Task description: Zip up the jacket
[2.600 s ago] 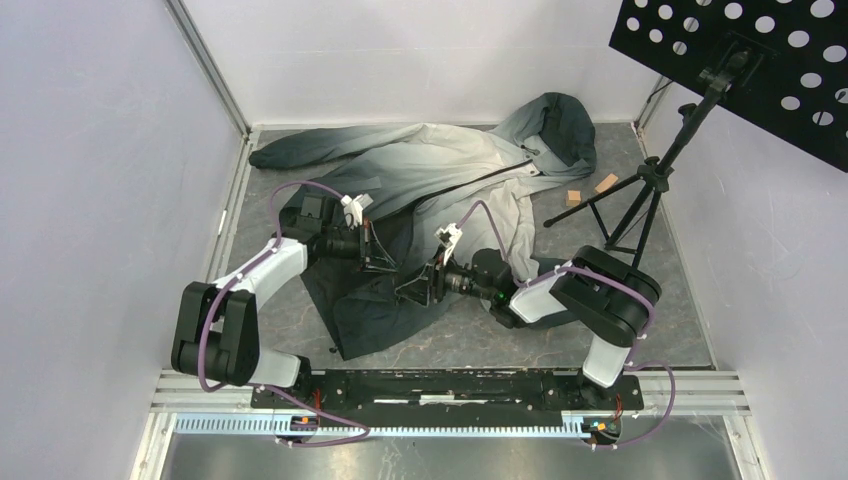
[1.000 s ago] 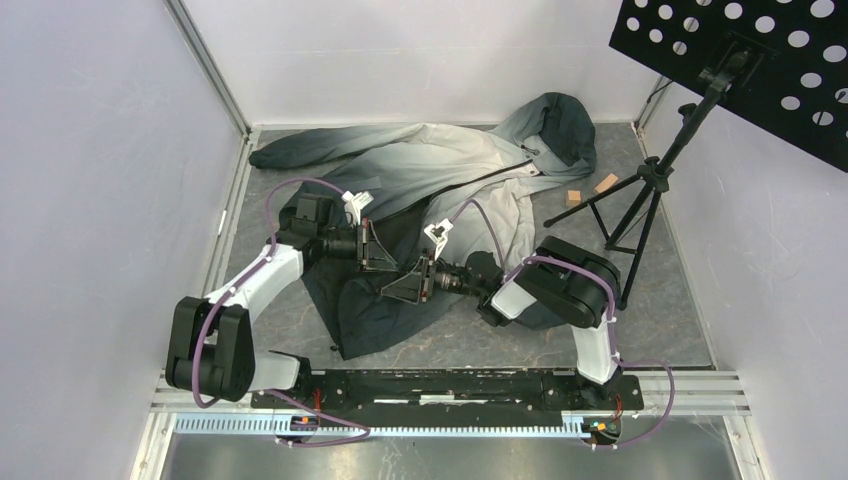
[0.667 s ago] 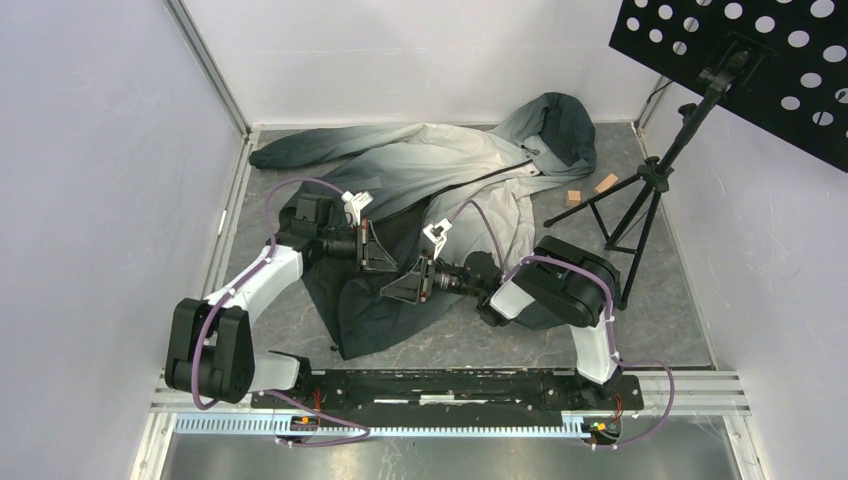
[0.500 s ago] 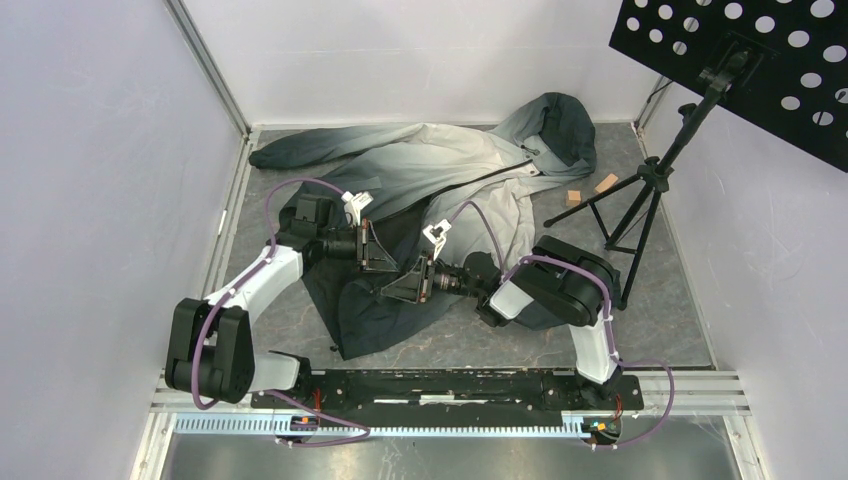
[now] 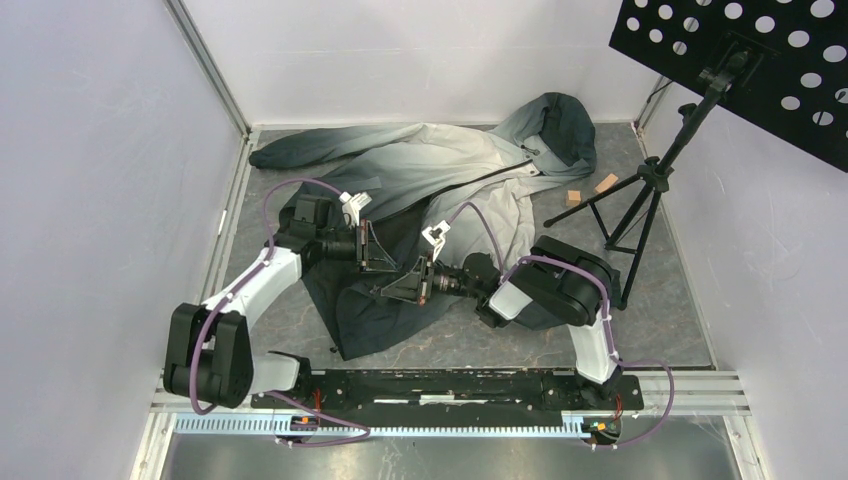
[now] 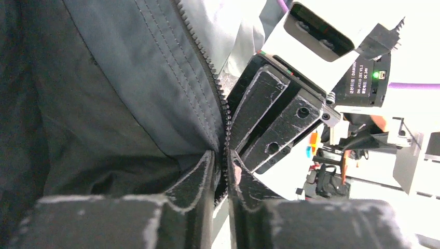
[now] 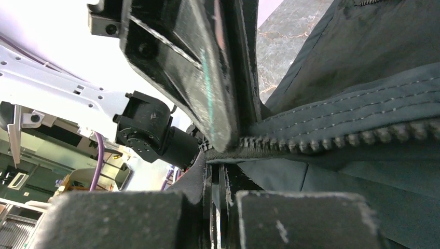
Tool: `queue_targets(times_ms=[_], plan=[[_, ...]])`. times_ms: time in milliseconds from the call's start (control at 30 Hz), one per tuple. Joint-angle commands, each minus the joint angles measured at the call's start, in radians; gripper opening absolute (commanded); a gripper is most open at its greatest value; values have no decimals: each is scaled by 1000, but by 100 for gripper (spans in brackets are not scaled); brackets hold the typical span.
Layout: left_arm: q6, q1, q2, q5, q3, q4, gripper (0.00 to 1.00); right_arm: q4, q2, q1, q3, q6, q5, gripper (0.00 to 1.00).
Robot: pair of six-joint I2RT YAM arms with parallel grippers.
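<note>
The jacket (image 5: 450, 165) lies spread on the grey table, hood at the back right, its dark lower hem toward me. Its dark zipper (image 5: 495, 175) runs diagonally across the pale chest. Both grippers meet over the dark lower front. My left gripper (image 5: 383, 262) (image 6: 223, 174) is pinched on the toothed zipper edge (image 6: 205, 62), teeth showing between its fingertips. My right gripper (image 5: 392, 290) (image 7: 215, 179) is shut on a thin fold of the jacket's edge just below the zipper teeth (image 7: 337, 139). Each wrist view shows the other gripper's fingers (image 6: 264, 119) close by.
A black tripod stand (image 5: 640, 190) with a perforated black plate (image 5: 760, 60) stands at the right. Two small wooden blocks (image 5: 590, 190) lie beside the hood. White walls enclose the table; a metal rail (image 5: 440, 385) runs along the near edge.
My right arm has moved left toward the left gripper and its jaws have closed on the jacket's edge. The left arm has hardly moved.
</note>
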Motion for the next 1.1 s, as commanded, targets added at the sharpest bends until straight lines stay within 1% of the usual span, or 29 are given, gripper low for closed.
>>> queue_targets(times_ms=[0, 67, 167, 233, 367, 467, 567, 700, 767, 933, 1067], plan=[[-26, -6, -61, -21, 54, -47, 25, 296, 30, 0, 2, -29, -29, 0], [-14, -6, -76, -50, 68, -81, 36, 314, 33, -3, -3, -40, -41, 0], [-8, -6, -97, -92, 76, -118, 48, 313, 17, -6, -13, -68, -58, 0], [-13, -6, -115, -114, 70, -126, 53, 312, 1, -7, -25, -88, -65, 0], [-23, -5, -161, -182, 56, -156, 52, 375, -31, -10, -53, -108, -86, 0], [-52, 1, -215, -226, 35, -158, 47, 454, -45, -10, -70, -112, -100, 0], [-83, 11, -270, -258, 18, -156, 46, 477, -61, -9, -68, -125, -118, 0], [-94, 11, -297, -267, -7, -172, 55, 472, -98, -11, -72, -148, -118, 0], [-99, 12, -310, -278, -35, -171, 56, 462, -116, -11, -61, -143, -119, 0], [-185, 19, -348, -342, -91, -137, 46, 428, -161, -17, -42, -125, -98, 0], [-281, 24, -349, -339, -159, -73, 35, 405, -187, -27, -24, -113, -57, 1]])
